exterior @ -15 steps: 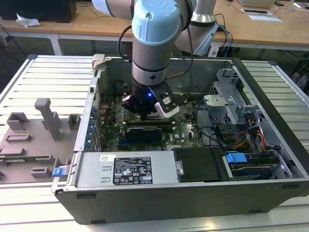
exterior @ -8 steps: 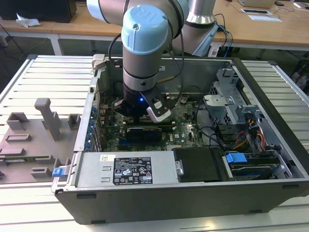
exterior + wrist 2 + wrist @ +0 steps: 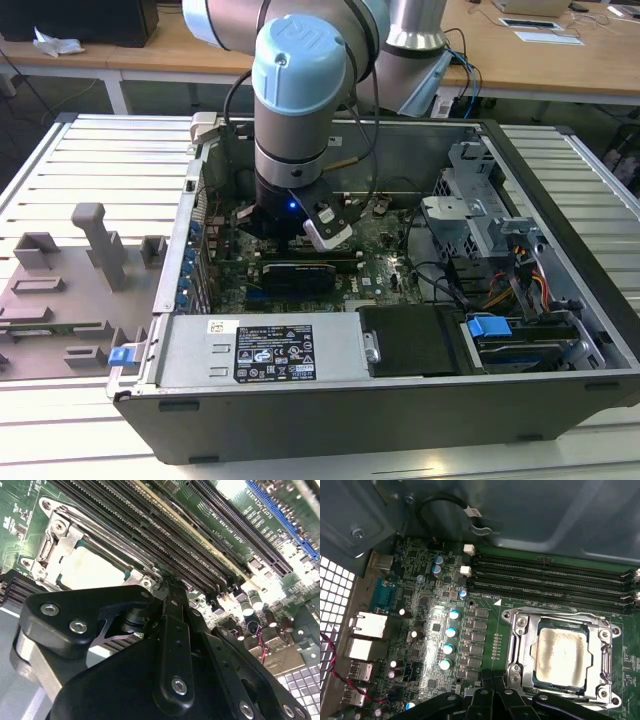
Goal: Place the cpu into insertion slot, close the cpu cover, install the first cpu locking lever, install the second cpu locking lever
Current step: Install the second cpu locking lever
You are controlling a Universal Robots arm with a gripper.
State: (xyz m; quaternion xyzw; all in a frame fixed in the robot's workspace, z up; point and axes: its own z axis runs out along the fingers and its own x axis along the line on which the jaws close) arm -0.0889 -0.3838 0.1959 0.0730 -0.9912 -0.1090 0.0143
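End effector (image 3: pixel 172 587) partly hiding covered cpu (image 3: pixel 561 656).

Single UR arm (image 3: pixel 300 90) reaching down from above, wrist approx vertical, blue-capped joint toward the ext. view cam, blue light lit low on wrist, black gripper (image 3: pixel 172 587) w/ jaws together, linkage bars converging to tip, nothing held between them

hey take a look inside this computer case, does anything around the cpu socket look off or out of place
One thing stands out: the cpu sits in the insertion slot with the cpu cover down around it, but its metal top looks stained, with pale blotchy residue and darker edges in both wrist views. Otherwise nothing looks askew or spilled. The gripper hangs right beside the socket.
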